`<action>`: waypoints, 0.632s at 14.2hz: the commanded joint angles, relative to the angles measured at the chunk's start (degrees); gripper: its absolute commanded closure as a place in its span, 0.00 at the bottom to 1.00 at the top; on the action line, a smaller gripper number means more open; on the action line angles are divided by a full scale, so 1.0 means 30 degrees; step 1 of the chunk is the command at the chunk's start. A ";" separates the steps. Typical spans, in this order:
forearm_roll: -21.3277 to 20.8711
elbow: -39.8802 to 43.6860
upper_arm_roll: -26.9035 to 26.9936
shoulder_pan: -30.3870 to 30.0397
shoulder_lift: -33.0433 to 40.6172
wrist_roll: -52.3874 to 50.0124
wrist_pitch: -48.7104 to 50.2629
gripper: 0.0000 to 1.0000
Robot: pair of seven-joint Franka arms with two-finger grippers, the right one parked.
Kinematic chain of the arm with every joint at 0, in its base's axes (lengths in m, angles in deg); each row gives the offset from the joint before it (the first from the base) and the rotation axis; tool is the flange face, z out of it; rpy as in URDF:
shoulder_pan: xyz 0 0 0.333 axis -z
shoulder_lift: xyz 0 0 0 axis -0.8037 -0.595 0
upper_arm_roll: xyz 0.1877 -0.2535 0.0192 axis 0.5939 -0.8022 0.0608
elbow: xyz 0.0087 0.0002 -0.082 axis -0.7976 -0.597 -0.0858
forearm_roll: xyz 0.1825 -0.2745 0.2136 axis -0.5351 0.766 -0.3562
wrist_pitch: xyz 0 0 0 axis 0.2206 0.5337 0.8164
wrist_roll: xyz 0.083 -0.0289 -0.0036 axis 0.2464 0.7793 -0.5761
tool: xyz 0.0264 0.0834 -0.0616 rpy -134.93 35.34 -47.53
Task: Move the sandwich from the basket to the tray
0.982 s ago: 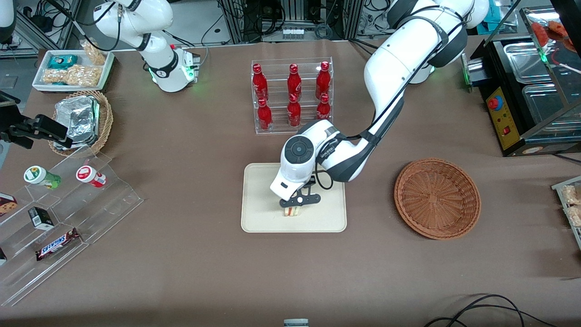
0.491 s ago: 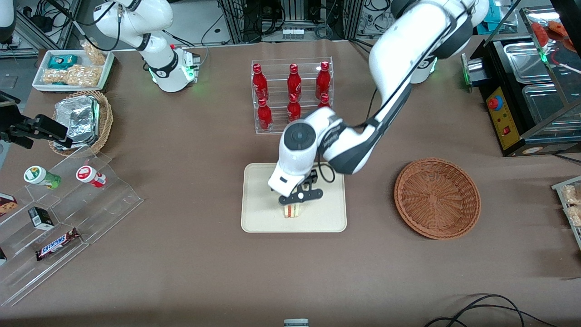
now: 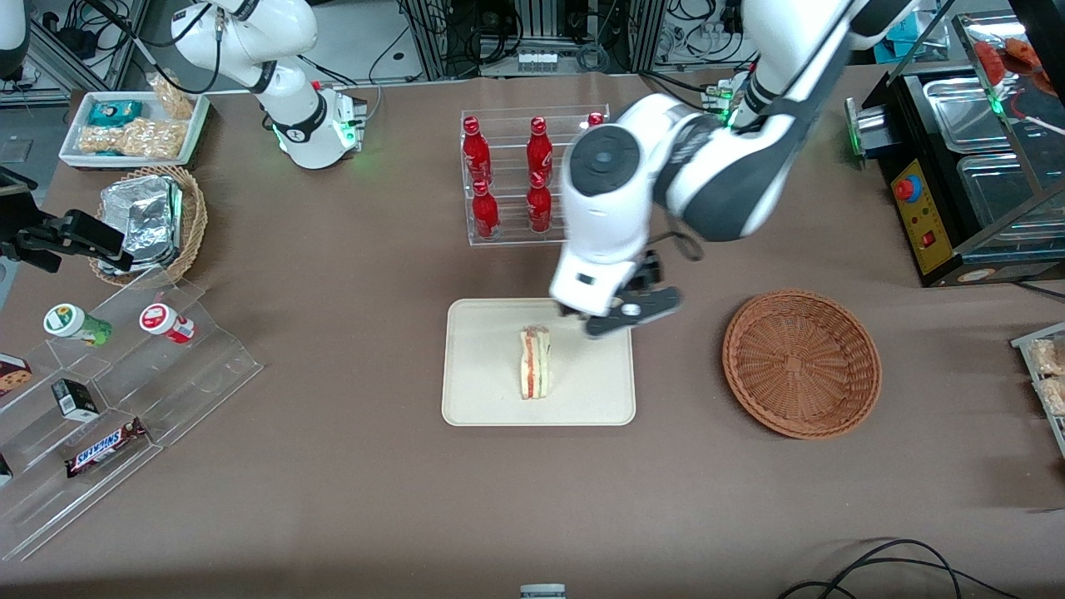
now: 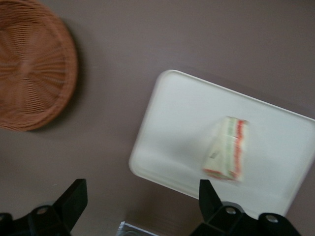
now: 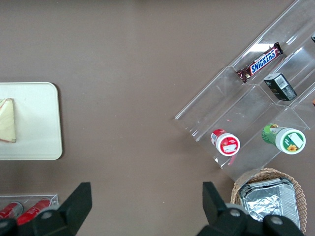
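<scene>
The sandwich (image 3: 534, 363), a white-bread wedge with red and green filling, lies on its own in the middle of the cream tray (image 3: 482, 399); the left wrist view also shows the sandwich (image 4: 229, 155) on the tray (image 4: 172, 132), and the right wrist view catches the sandwich (image 5: 7, 120) at its edge. My left gripper (image 3: 620, 320) hangs open and holds nothing, high above the tray's corner that lies farthest from the front camera and nearest the basket. The reddish-brown wicker basket (image 3: 801, 363) sits beside the tray toward the working arm's end, with nothing in it; the basket (image 4: 29, 64) also shows from the wrist.
A clear rack of red bottles (image 3: 532, 175) stands farther from the front camera than the tray. Toward the parked arm's end are a clear stepped display (image 3: 108, 399) with snacks, a tan basket of foil packets (image 3: 150, 220) and a white snack tray (image 3: 133, 129).
The gripper let go of the sandwich, which now lies uncovered on the tray. It then rose and swung away toward the bottle rack and the basket side.
</scene>
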 commanded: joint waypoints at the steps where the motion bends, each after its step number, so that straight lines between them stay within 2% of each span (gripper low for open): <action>1: 0.0020 -0.1705 -0.0054 -0.1463 0.1272 -0.0353 0.0709 0.00; 9: 0.0078 -0.3639 -0.0054 -0.5504 0.3614 0.2191 0.0651 0.00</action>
